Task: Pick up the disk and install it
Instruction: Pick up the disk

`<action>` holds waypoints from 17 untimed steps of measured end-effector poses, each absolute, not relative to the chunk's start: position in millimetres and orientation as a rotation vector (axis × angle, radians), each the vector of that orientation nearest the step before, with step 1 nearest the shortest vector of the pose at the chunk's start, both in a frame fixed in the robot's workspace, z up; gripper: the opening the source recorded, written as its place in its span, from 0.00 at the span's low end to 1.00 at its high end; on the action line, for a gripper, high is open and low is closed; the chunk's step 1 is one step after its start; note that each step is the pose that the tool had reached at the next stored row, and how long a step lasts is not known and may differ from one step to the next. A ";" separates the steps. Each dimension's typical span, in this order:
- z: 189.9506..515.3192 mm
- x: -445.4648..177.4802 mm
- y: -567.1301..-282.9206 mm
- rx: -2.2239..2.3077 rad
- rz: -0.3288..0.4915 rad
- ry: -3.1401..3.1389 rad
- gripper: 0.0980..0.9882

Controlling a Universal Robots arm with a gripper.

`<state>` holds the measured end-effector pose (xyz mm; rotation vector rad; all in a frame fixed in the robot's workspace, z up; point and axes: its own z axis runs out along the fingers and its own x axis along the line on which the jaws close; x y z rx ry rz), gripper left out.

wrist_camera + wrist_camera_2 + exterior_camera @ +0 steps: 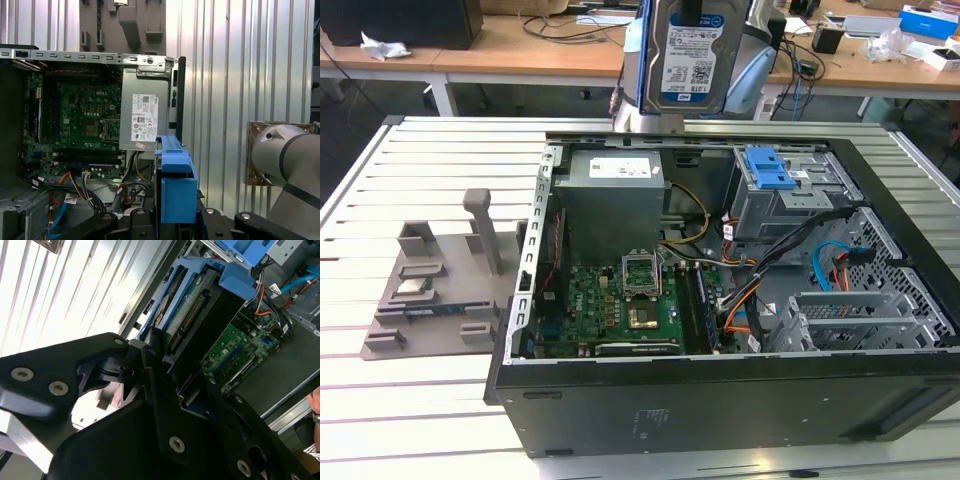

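At the top centre of the exterior view, the gripper (175, 220) is clenching the disk (688, 60) by its blue-framed edges, holding it upright in open air, clear of the upper edge of the open computer case (720, 385). The case is lying on the slatted table (430, 160), and its drive cage (770, 185) is sitting lower right of the disk.

The disk (688, 55) above the case (720, 405) (fixture (435, 295) alongside)

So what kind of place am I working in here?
Probably an electronics lab or workshop: an opened computer case sits on a slatted metal table, with cable-strewn desks beyond it in the exterior view.
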<state>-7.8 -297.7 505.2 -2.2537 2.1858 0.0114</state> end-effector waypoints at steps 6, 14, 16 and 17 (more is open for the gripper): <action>505.2 -7.5 -297.9 -2.254 0.011 2.186 0.30; 505.2 -7.6 -307.1 -2.254 0.011 2.186 0.30; 505.2 -7.5 -311.9 -2.254 0.011 2.186 0.30; 505.2 -7.5 -315.1 -2.254 0.011 2.186 0.30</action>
